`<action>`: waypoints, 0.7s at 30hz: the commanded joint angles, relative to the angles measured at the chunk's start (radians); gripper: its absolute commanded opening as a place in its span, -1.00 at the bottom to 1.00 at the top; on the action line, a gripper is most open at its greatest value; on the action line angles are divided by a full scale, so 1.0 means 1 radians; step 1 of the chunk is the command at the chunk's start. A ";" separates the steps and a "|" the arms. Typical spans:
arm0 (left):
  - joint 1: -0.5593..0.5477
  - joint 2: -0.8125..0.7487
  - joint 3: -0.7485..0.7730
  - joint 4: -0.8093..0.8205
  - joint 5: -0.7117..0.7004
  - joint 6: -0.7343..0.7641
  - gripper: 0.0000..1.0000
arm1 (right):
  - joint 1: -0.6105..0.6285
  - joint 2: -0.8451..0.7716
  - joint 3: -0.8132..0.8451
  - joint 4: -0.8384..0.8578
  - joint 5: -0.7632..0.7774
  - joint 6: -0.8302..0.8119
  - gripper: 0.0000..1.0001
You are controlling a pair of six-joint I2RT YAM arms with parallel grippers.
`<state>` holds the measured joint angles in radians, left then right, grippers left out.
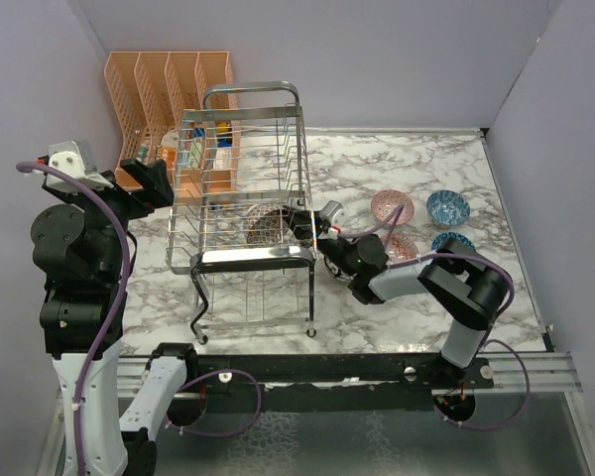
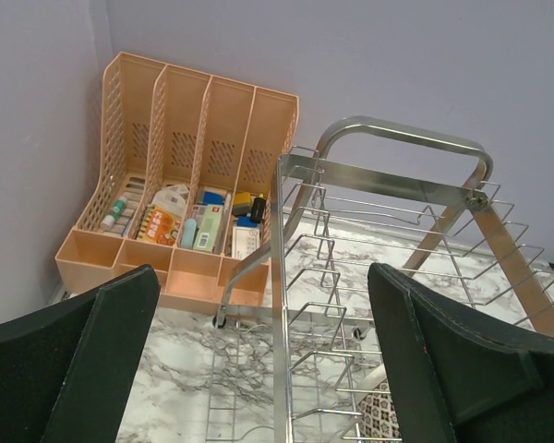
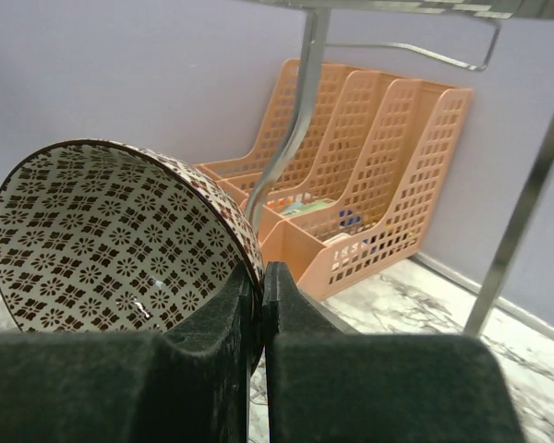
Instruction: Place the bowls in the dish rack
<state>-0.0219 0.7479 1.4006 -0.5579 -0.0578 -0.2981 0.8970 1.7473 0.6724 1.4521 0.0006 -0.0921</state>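
The chrome wire dish rack (image 1: 246, 149) stands mid-table. My right gripper (image 1: 299, 222) reaches into it from the right, shut on the rim of a dark-and-white patterned bowl (image 1: 267, 228) held tilted inside the rack. In the right wrist view the gripper (image 3: 262, 288) pinches that bowl's (image 3: 102, 240) rim. My left gripper (image 1: 155, 184) is open and empty by the rack's left side. In the left wrist view the gripper (image 2: 263, 369) frames the rack (image 2: 388, 198), with the bowl's edge (image 2: 384, 421) low down. A pink bowl (image 1: 391, 206), two blue bowls (image 1: 447, 207) (image 1: 453, 243) and a beige-pink bowl (image 1: 404, 248) sit on the table at right.
An orange slotted organizer (image 1: 169, 84) with small items stands against the back wall behind the rack; it also shows in the left wrist view (image 2: 194, 166) and the right wrist view (image 3: 379, 185). Walls close the table at left, back and right.
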 commanded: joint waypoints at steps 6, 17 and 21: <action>-0.006 -0.009 0.016 0.005 -0.053 0.033 0.99 | -0.099 0.127 0.135 0.056 -0.259 0.185 -0.98; -0.006 -0.010 -0.008 0.021 -0.062 0.030 0.99 | -0.117 0.319 0.314 0.089 -0.327 0.245 -0.98; -0.007 -0.010 -0.010 0.026 -0.066 0.031 0.99 | -0.116 0.368 0.366 0.081 -0.314 0.228 -0.98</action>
<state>-0.0219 0.7467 1.3987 -0.5568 -0.0990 -0.2775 0.7853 2.0792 0.9672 1.4376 -0.3019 0.1196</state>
